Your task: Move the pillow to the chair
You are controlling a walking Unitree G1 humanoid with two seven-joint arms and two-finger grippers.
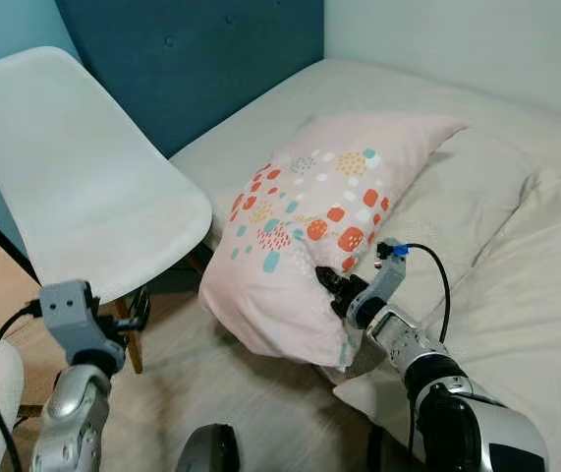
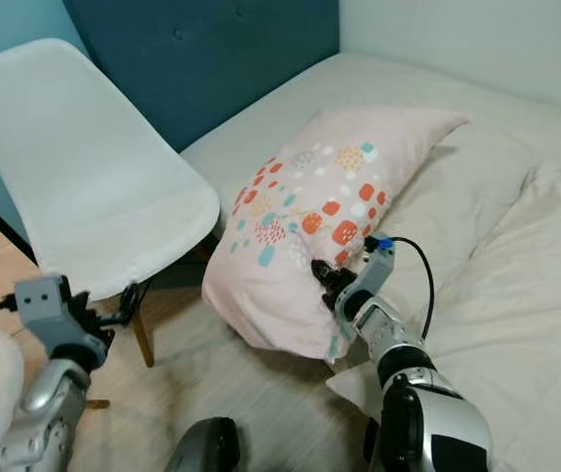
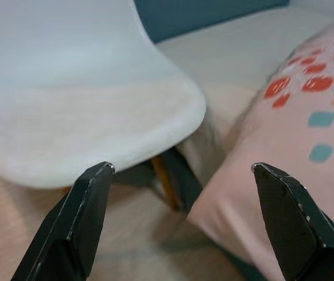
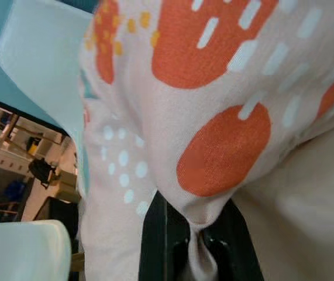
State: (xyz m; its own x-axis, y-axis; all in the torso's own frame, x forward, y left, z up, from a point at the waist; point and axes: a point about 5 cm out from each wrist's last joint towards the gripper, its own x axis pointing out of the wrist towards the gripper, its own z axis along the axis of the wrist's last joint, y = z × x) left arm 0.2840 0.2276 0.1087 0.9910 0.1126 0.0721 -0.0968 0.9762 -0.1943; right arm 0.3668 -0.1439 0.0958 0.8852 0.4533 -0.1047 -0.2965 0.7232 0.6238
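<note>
Soft pink pillow (image 1: pixel 305 231), printed with orange, teal and white blotches, lying at centre frame across the near edge of a cream-sheeted bed (image 1: pixel 516 256), its lower corner hanging past the mattress edge above pale wood-look floor (image 1: pixel 260 403). Right gripper (image 1: pixel 325 278), at lower centre, closed tight on a fold of the pillow's fabric near its lower right side; pinched cloth bunched between the two black fingers (image 4: pixel 155 246) in the right wrist view, with orange patches close up. Smooth, moulded white plastic chair (image 1: pixel 84 187) at upper left, curved seat bare, wooden legs beneath, standing just beside the bed with a narrow gap between seat rim and pillow. Left gripper (image 3: pixel 181 170) low at lower left, below the chair's front edge, fingers spread wide and holding nothing; chair seat and pillow corner framed between its tips in the left wrist view. Padded dark blue headboard (image 1: pixel 211 59) across the top, plain pale wall to the upper right. Rumpled cream bedding filling the right side. Black cable (image 1: pixel 435 270) looping from the right wrist.
</note>
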